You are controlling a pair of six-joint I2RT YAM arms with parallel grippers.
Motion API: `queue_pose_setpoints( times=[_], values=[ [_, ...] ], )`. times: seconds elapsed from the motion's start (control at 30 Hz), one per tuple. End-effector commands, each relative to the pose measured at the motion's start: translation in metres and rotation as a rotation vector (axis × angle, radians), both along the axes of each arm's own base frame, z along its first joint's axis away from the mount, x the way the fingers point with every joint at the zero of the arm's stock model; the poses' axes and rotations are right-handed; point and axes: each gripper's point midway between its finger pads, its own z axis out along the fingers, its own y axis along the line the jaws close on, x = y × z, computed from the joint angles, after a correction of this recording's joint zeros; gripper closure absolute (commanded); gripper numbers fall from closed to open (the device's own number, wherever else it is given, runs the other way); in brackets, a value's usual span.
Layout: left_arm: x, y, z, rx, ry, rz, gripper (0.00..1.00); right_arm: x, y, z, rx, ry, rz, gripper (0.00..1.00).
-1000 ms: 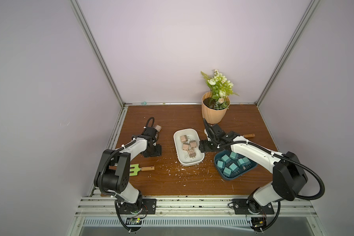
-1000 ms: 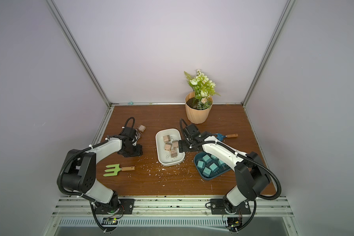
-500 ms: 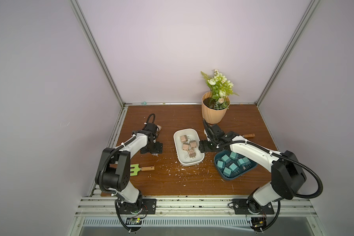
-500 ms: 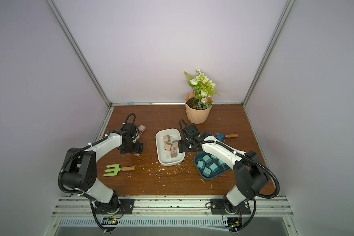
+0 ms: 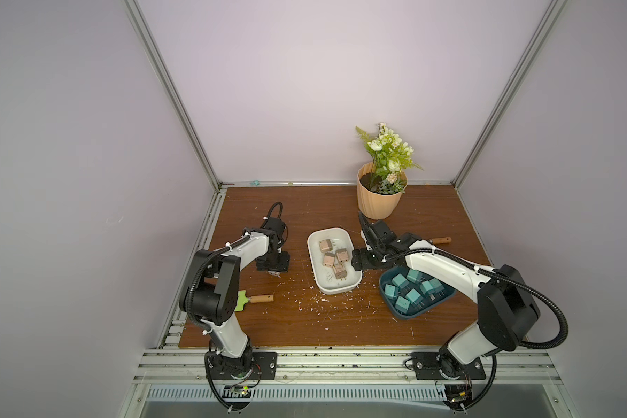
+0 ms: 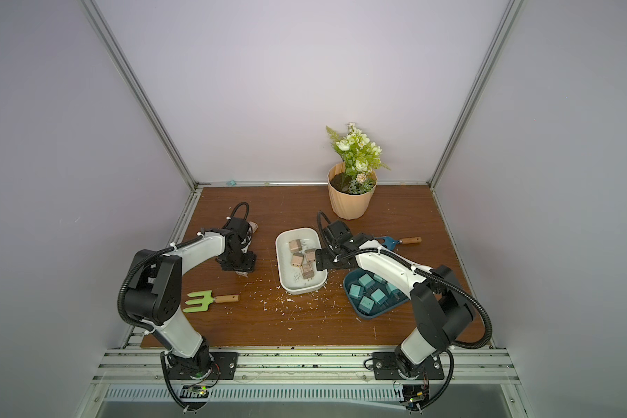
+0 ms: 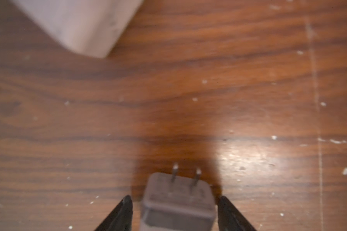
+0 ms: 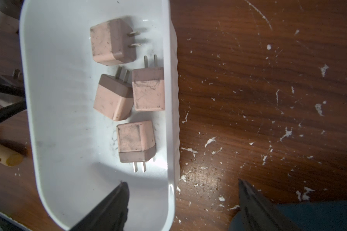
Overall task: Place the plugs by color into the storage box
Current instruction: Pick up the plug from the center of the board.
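Note:
My left gripper [image 7: 173, 200] is closing on a tan plug [image 7: 178, 192] just above the wooden table, prongs pointing away from the wrist. In both top views it [image 5: 274, 273] [image 6: 241, 273] points down, left of the white tub [image 5: 332, 291] [image 6: 301, 291]. Several tan plugs [image 5: 329, 258] [image 6: 297, 258] [image 8: 113, 100] lie in that tub. My right gripper [image 8: 182, 184] is open and empty, astride the tub's right wall with one finger inside. Teal plugs [image 5: 400, 282] [image 6: 366, 280] fill the dark blue tub [image 5: 413, 315] [image 6: 368, 315]. One more tan plug [image 6: 254, 227] lies behind my left arm.
A green garden fork [image 6: 198, 302] lies at the front left and a blue one [image 6: 390, 241] behind my right arm. A flower pot [image 5: 379, 202] stands at the back. White flakes [image 8: 286, 134] litter the table. A blurred pale block [image 7: 78, 26] sits near my left wrist.
My left gripper has shifted a little to the right over the same patch of table. The right arm has not moved.

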Motion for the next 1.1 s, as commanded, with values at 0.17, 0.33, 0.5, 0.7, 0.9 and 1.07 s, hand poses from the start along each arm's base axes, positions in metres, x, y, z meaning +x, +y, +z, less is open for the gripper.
queue_pose_setpoints(
  times=[0.17, 0.33, 0.5, 0.7, 0.9, 1.07],
  values=[
    [-0.009, -0.014, 0.001, -0.020, 0.003, 0.016, 0.50, 0.010, 0.009, 0.008, 0.023, -0.040, -0.013, 0.12],
    [-0.011, -0.012, 0.012, -0.022, -0.018, 0.052, 0.53, 0.014, 0.014, 0.009, 0.028, -0.044, -0.005, 0.12],
    [-0.002, -0.014, 0.035, -0.029, -0.041, 0.077, 0.53, 0.018, 0.020, 0.011, 0.029, -0.050, 0.009, 0.12],
    [0.009, -0.039, 0.065, -0.160, -0.036, 0.127, 0.53, 0.020, 0.020, 0.010, 0.020, -0.051, 0.016, 0.12],
    [0.014, -0.086, 0.096, -0.300, -0.060, 0.124, 0.51, 0.025, 0.015, 0.017, -0.014, -0.080, 0.014, 0.12],
    [0.010, -0.131, 0.108, -0.340, -0.063, 0.072, 0.51, 0.028, 0.010, 0.023, -0.042, -0.099, 0.017, 0.12]
  ],
)
